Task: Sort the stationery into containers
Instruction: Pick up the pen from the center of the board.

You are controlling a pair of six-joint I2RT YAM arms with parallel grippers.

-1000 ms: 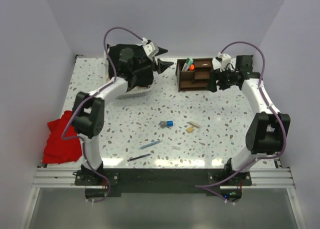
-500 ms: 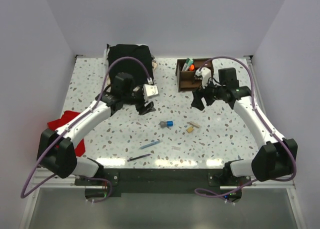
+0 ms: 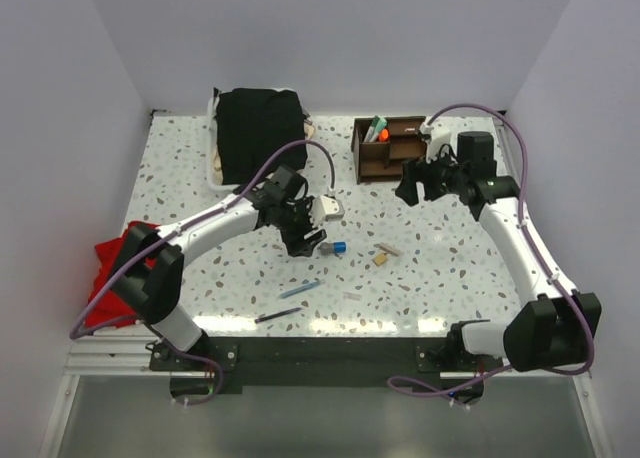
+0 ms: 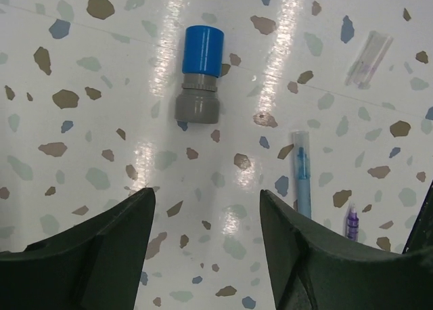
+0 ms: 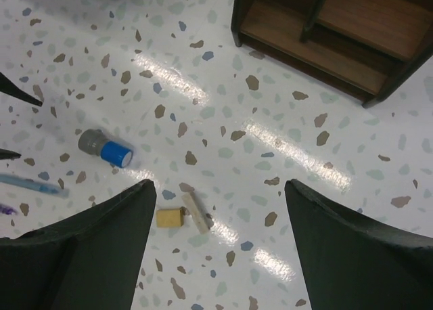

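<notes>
left claw (image 4: 205, 195): jaws apart, empty, over blue-and-grey cylindrical sharpener (image 4: 201, 74)
right claw (image 5: 220, 185): jaws apart, empty, near dark brown wooden organiser (image 5: 308, 56)
sharpener: lying loose on speckled tabletop (image 3: 185, 173), outside organiser

2 loose pens counted on table (image 3: 450, 248): blue pen (image 3: 300, 289), black pen (image 3: 277, 316). 1 sharpener (image 4: 201, 73), 1 eraser (image 5: 170, 217), 1 tan stick (image 5: 197, 212), 1 clear cap (image 4: 369, 59) noted. 1 organiser (image 3: 392, 163). 2 cloths: red cloth (image 3: 115, 278), black cloth (image 3: 260, 128).
</notes>
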